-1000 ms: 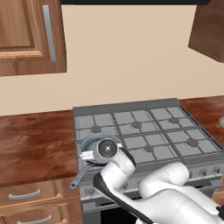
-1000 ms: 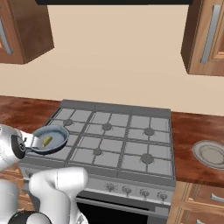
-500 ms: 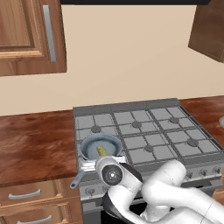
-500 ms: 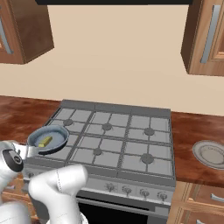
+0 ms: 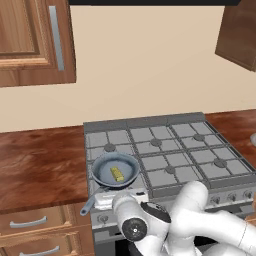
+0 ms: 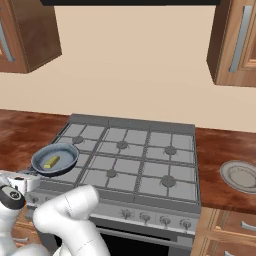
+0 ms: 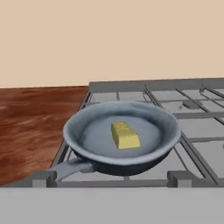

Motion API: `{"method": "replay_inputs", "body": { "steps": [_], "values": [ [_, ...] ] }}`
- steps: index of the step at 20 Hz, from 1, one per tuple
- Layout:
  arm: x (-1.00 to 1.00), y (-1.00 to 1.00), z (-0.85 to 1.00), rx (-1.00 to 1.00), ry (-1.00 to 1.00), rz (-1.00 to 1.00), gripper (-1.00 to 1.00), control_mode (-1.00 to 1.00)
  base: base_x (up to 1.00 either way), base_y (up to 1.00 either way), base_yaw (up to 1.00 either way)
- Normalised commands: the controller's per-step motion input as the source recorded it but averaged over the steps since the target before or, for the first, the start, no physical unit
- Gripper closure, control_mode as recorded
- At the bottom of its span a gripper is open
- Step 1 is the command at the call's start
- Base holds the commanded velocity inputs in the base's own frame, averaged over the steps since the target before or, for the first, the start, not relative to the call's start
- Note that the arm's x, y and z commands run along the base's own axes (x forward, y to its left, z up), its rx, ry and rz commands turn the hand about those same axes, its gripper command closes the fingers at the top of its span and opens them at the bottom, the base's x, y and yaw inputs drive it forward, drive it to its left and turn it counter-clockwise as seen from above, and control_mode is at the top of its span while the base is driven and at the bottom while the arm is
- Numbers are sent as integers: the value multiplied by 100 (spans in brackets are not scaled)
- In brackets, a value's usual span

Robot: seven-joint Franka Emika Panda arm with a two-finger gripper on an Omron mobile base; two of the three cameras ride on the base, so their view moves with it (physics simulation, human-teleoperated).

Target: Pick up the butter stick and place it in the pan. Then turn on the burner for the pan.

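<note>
One white robot arm bends low in front of the stove, with its elbow up and its hand down by the front edge. The end effector (image 5: 102, 200) sits just below the pan's handle, in front of the stove's front left corner, and looks level across the stove top. Its fingers are hard to see, but they are spread wide apart and hold nothing.

One round shallow grey-blue metal frying pan (image 5: 102, 176) (image 6: 67, 156) (image 7: 78, 131) stands on the front left part of the grey gas stove (image 5: 185, 150) (image 6: 145, 165). Its one long slim handle points toward the robot, out over the stove's front edge. One small yellow block of butter (image 5: 117, 174) (image 6: 51, 161) (image 7: 125, 134) lies flat in the middle of the pan.

Six round dark burner caps sit on the stove, in two rows of three; the one under the pan is hidden. A row of small knobs (image 6: 145, 217) runs along the stove's front. One round grey plate (image 6: 241, 176) rests on the brown wooden desk (image 5: 40, 160) to the right of the stove. Two brown wooden cupboards (image 5: 30, 40) hang on the wall above.
</note>
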Motion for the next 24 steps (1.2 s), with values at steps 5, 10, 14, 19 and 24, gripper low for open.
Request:
{"method": "replay_inputs", "body": {
  "steps": [5, 10, 14, 19, 24],
  "values": [
    [-23, 1, -1, 0, -12, 0, -100, -100, 0, 0, 0],
    [-20, 2, -4, 0, -8, 0, -100, -100, 0, 0, 0],
    [-16, 0, -4, 0, -6, 0, -100, -100, 0, 0, 0],
    [-12, 3, -1, 0, 0, 0, -100, -100, 0, 0, 0],
    [-9, 4, -8, 0, -1, 0, -100, -100, 0, 0, 0]
  ]
}}
